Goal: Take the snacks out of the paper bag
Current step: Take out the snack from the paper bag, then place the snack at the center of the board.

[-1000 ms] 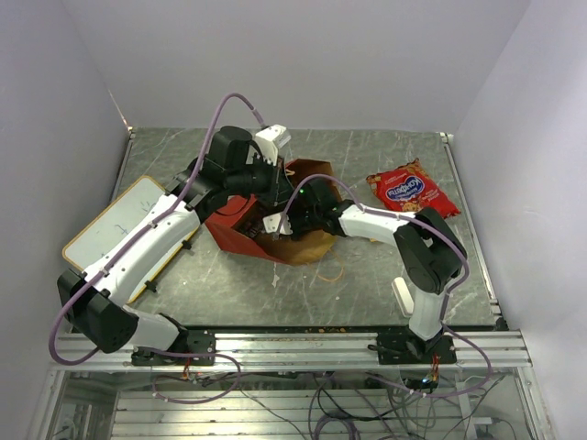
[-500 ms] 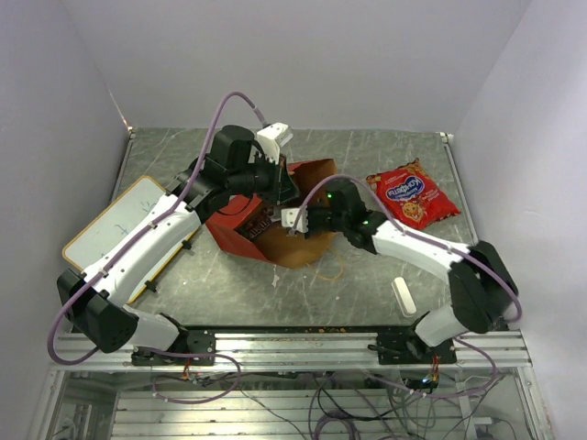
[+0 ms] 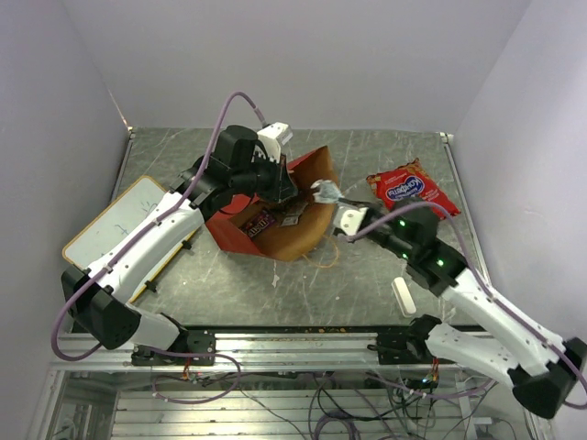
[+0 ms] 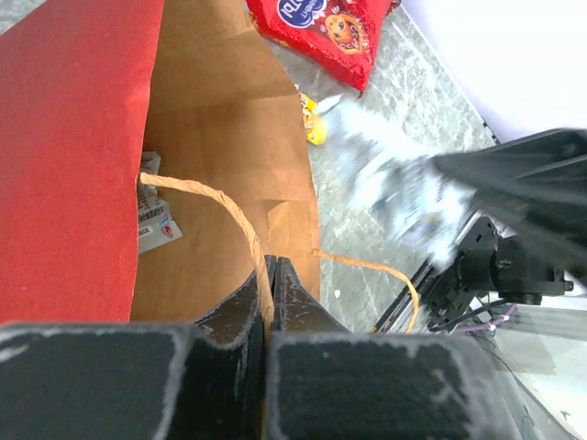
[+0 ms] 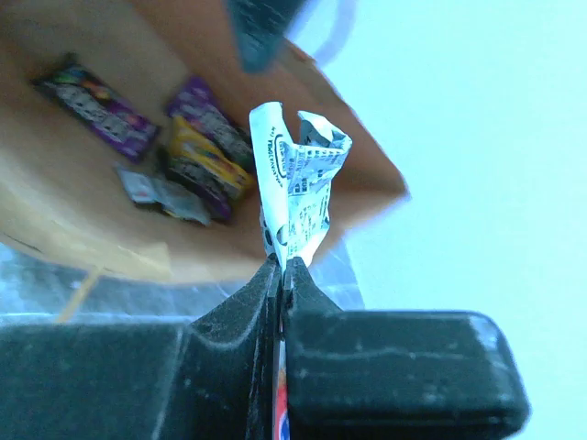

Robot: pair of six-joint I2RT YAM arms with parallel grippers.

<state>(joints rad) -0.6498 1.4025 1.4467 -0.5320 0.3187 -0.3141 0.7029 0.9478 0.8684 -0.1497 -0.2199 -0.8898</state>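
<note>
Right fingers [image 5: 240,307] tight around silver wrapper [image 5: 298,183]

Left wrist view: silver wrapper [image 4: 404,197] a blur, red packet [image 4: 323,26] cut by the top edge. Right wrist view: print on the small wrappers [image 5: 197,156] in the paper bag [image 5: 46,197] too soft to read

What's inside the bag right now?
Two purple wrappers, a yellow wrapper and a silver wrapper lie in the bag. The left arm and red wall cover part of the inside, so more may be hidden. The right claw grips a crumpled wrapper.
</note>
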